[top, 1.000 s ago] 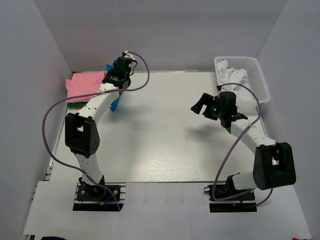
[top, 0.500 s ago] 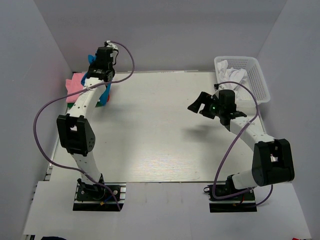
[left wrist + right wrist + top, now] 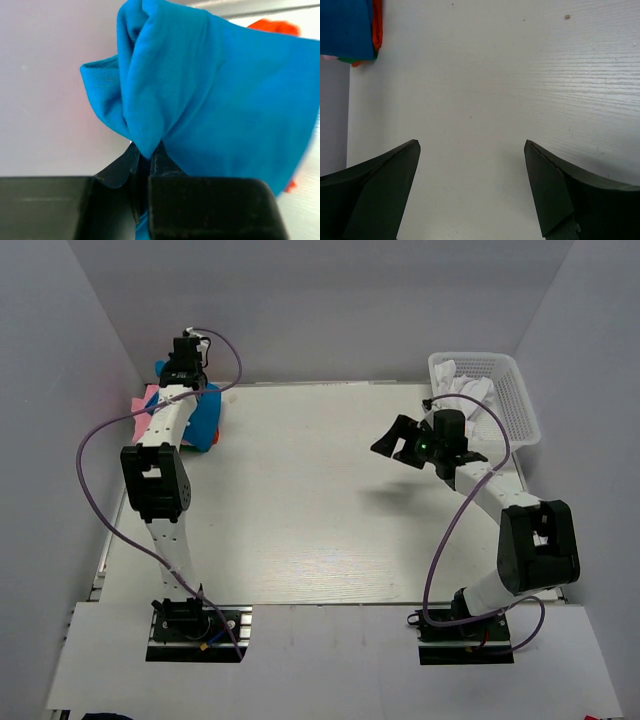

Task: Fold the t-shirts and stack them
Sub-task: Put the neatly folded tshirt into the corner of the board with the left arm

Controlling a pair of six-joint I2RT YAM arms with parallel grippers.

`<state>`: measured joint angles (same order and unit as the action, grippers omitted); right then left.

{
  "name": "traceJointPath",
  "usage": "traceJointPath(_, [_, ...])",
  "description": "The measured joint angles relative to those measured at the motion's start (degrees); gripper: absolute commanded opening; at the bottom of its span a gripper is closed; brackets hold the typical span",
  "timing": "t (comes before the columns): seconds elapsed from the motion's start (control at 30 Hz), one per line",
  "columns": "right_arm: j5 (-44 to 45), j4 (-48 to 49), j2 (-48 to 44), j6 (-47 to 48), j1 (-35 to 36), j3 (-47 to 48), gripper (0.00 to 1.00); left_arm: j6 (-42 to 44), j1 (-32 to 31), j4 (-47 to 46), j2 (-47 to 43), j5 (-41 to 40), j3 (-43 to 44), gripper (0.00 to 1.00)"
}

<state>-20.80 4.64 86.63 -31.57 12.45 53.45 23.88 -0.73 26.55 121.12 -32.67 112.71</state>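
My left gripper (image 3: 145, 152) is shut on a bunched fold of the bright blue t-shirt (image 3: 215, 95), which hangs from it. In the top view this left gripper (image 3: 180, 375) is at the far left corner, and the blue t-shirt (image 3: 205, 412) drapes over the stack there. A pink t-shirt (image 3: 146, 404) and an orange edge (image 3: 197, 447) show beneath it. My right gripper (image 3: 392, 440) hovers open over the right half of the table, nothing between its fingers (image 3: 385, 175). In the right wrist view the blue t-shirt (image 3: 345, 27) sits far off over an orange t-shirt (image 3: 378, 25).
A white mesh basket (image 3: 522, 405) stands at the back right with crumpled white t-shirts (image 3: 465, 390) inside. Grey walls close in the table on the left, back and right. The left arm's purple cable (image 3: 105, 435) loops out to the left.
The left arm has swung left and back, carrying the blue t-shirt from the table's edge over the stack in the corner. The right gripper has shifted slightly back, still open.
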Motion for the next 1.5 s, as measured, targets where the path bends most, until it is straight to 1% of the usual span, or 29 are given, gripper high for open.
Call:
traceJointPath(0.17, [-0.2,0.0,1.9,0.0,0.0,1.8,0.9,-1.6,3.3,0.0,4.0,-0.5,2.4,0.0])
traceJointPath(0.4, [-0.7,0.0,4.6,0.0,0.0,3.7,0.9,-4.0,6.8,-2.5,8.1,-4.7,6.1,0.0])
traceJointPath(0.43, [-0.9,0.1,5.1,0.0,0.0,4.0,0.9,-4.3,7.3,-2.9,9.0,-5.6,6.5,0.08])
traceJointPath(0.47, [-1.0,0.1,5.6,-0.1,0.0,4.3,0.9,-4.5,7.5,-3.3,9.8,-6.4,6.8,0.55])
traceJointPath(0.5, [-1.1,0.0,6.0,-0.1,0.0,4.5,0.9,-4.3,7.8,-3.4,10.9,-7.0,7.3,0.79])
traceJointPath(0.53, [-1.3,0.0,6.4,-0.1,0.0,4.8,0.9,-4.5,8.0,-3.8,11.8,-7.8,7.5,1.0])
traceJointPath(0.63, [-1.6,-0.1,7.4,0.0,0.1,5.6,0.9,-5.6,8.5,-4.1,13.6,-9.7,7.7,1.0])
traceJointPath(0.8, [-1.6,0.0,7.5,0.1,0.3,5.9,0.9,-9.6,9.0,-0.3,13.8,-9.5,8.9,1.0])
traceJointPath(1.0, [-0.7,-0.1,7.0,1.3,1.2,5.9,0.9,-16.6,8.4,6.6,11.2,-4.0,11.6,1.0])
traceJointPath(1.1, [0.7,-0.4,4.8,2.6,1.9,5.5,0.9,-22.3,8.1,11.0,7.5,2.4,13.0,1.0])
traceJointPath(1.13, [1.5,-0.4,3.7,3.1,2.1,5.1,0.9,-24.7,8.0,11.6,5.2,5.2,11.7,1.0])
traceJointPath(1.2, [3.2,-0.4,1.2,3.9,2.4,3.9,0.9,-28.8,7.6,11.6,-2.3,11.6,4.9,1.0])
traceJointPath(1.27, [5.1,-0.2,-1.4,4.5,2.6,1.8,0.9,-33.4,7.3,9.3,-12.5,19.2,-6.7,1.0])
traceJointPath(1.4, [6.4,-0.6,-6.8,4.9,2.6,-4.5,0.9,-43.3,3.8,-2.1,-35.3,37.0,-37.1,1.0])
traceJointPath(1.43, [6.8,-0.7,-8.5,4.9,2.6,-6.6,0.9,-45.8,2.1,-5.7,-40.0,40.8,-44.6,1.0])
traceJointPath(1.5, [7.3,-1.7,-12.6,5.0,2.6,-10.5,0.9,-49.7,-1.9,-9.0,-45.3,47.1,-55.3,1.0])
